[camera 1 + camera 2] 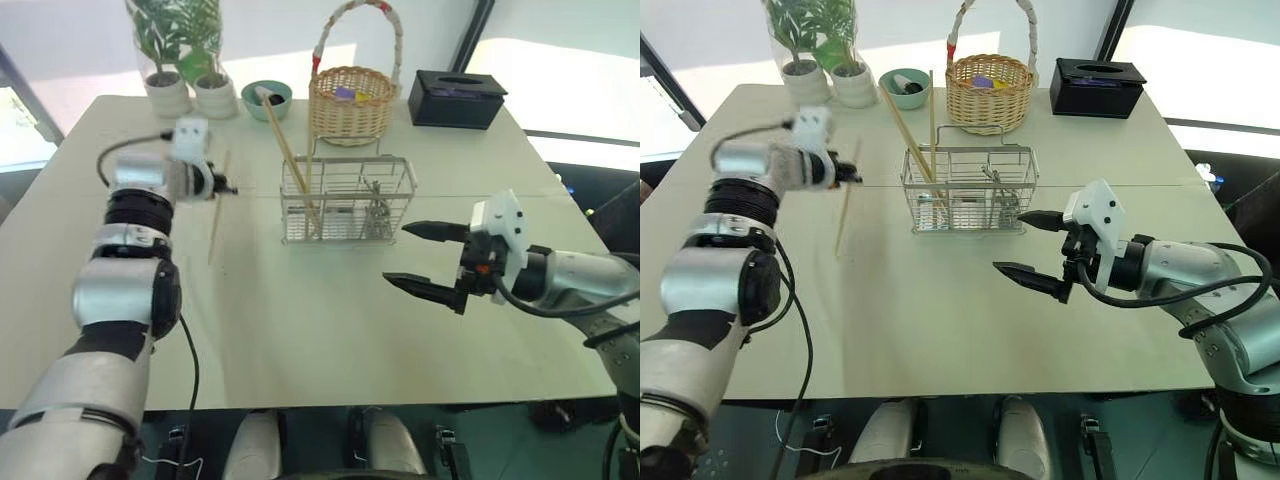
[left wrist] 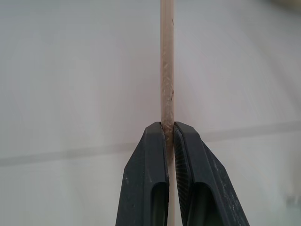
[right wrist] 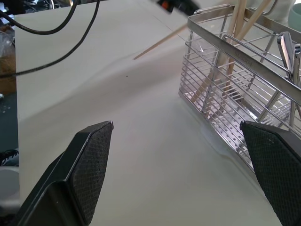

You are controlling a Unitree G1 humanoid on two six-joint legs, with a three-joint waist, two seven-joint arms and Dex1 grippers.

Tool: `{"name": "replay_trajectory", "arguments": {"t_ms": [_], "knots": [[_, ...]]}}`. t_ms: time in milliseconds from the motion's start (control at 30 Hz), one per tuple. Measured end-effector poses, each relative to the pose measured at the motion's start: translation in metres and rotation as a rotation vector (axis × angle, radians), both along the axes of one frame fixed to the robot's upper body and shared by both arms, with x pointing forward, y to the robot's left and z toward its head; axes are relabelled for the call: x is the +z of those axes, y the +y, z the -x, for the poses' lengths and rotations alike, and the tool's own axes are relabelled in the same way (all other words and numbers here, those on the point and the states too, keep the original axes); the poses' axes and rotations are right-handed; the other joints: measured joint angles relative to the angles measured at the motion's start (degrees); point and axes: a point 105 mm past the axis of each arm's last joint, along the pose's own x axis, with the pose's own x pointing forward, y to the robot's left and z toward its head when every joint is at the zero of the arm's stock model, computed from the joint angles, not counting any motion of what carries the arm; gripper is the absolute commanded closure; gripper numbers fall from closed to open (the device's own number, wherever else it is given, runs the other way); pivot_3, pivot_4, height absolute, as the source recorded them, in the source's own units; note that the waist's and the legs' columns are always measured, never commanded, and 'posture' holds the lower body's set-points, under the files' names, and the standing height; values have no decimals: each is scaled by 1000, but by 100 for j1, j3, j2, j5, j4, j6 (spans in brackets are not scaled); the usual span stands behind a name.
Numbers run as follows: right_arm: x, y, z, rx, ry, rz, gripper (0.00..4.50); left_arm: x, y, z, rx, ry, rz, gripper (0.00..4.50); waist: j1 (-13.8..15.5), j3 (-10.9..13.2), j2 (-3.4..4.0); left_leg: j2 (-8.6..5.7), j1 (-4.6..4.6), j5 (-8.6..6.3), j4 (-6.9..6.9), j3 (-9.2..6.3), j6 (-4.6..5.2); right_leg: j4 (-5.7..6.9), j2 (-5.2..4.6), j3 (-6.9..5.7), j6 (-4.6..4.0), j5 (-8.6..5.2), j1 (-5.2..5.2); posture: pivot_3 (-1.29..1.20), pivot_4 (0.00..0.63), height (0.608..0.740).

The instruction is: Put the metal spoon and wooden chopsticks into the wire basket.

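Observation:
My left gripper (image 1: 222, 187) is shut on one wooden chopstick (image 1: 214, 225), held off the table to the left of the wire basket (image 1: 345, 200). In the left wrist view the stick (image 2: 167, 61) runs straight up from between the closed fingertips. More chopsticks (image 1: 290, 155) lean inside the basket's left end, their tops sticking out toward the back. The metal spoon (image 3: 285, 47) stands in the basket's right part, handle up. My right gripper (image 1: 396, 254) hovers open and empty in front of the basket's right corner.
Behind the wire basket stand a round wicker basket (image 1: 350, 100), a teal bowl (image 1: 267, 98), two potted plants (image 1: 185, 60) and a black tissue box (image 1: 457, 98). The white table (image 1: 300, 330) has bare room in front of the basket.

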Motion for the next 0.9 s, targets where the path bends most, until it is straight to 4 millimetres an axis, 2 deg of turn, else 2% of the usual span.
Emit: {"name": "replay_trajectory", "arguments": {"t_ms": [100,200,267,367,500,567,633,767,900], "knots": [[4,-4,0,-10,-13,5,0,78,7,11,-15,-335,136,4458,16,0,-1,-1,0,0,2,2,-1,1,-1,-1,1,1,8,0,150,717],[4,-4,0,-9,-13,4,0,146,-3,35,-100,-600,260,4458,21,-1,-2,-4,1,0,5,1,-1,-1,-2,-2,3,2,19,0,150,717],[4,-4,0,-9,-12,3,0,176,-17,51,-173,-721,302,4458,21,-1,-2,-5,8,0,8,1,-1,-6,-2,-2,4,2,30,0,150,717],[4,-4,0,-12,-12,2,0,195,-43,63,-275,-787,370,4458,14,-1,-2,-4,35,0,10,0,0,-11,-2,-1,5,0,51,0,150,717],[4,-5,-1,-25,-12,-1,0,188,-82,68,-390,-769,367,4458,5,-1,1,-2,59,0,5,0,-1,-10,0,1,4,-1,63,0,150,717],[4,-5,-2,-35,-14,-2,0,172,-99,66,-434,-725,367,4458,-3,-1,3,-2,73,0,-1,3,-1,-11,0,3,3,-2,73,0,150,717],[4,-5,-3,-45,-17,-3,0,146,-112,60,-457,-651,362,4458,-8,0,4,-2,75,0,-5,4,-1,-10,0,4,3,-2,72,0,150,717],[2,-8,-3,-73,-12,-9,0,97,-122,48,-453,-528,343,4458,-2,3,2,-2,68,0,-5,3,0,-9,2,4,2,-1,66,0,150,717],[1,-8,-3,-88,-12,-11,0,73,-129,48,-460,-484,299,4458,12,3,2,-3,65,-1,-3,3,0,-14,1,4,2,-1,67,0,150,717]]}}
